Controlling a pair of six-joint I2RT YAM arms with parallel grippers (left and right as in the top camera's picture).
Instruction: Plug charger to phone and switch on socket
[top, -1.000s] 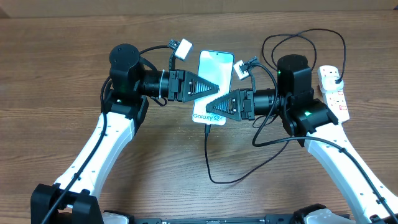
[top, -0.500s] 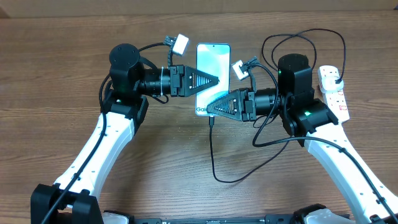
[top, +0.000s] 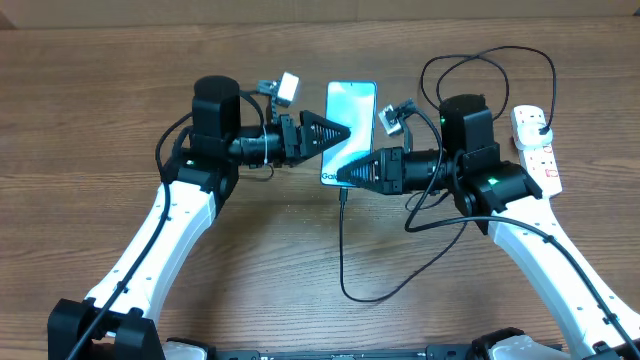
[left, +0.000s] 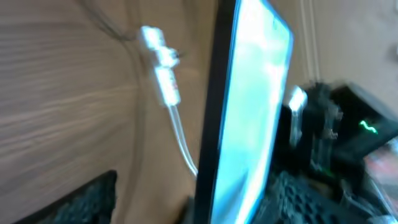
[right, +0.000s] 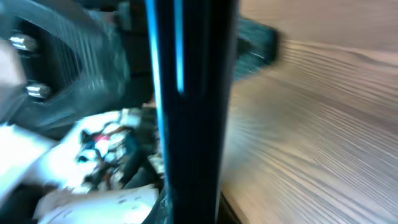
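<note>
- Your slim, black-edged phone with the blue-teal screen is held up above the table between the two arms, its long side running away from you.
- Your right gripper comes in from the right. Its jaws are pressed together on the phone's near corner and hide part of the screen lettering.
- Your left gripper reaches in from the left over the phone's middle. The left wrist view shows its jaws spread, with one black finger standing apart from the phone's back.
- The long thin black charger cable meets the phone's near edge, runs toward you, then loops right under the right arm. You cannot tell whether its tip is seated.
- The white elongated power strip with red switches lies at the far right, just beside that arm, with a black plug in its far end.
- The brown wooden table shows bare wood left of the left arm. Its far edge runs near the phone's far end.
</note>
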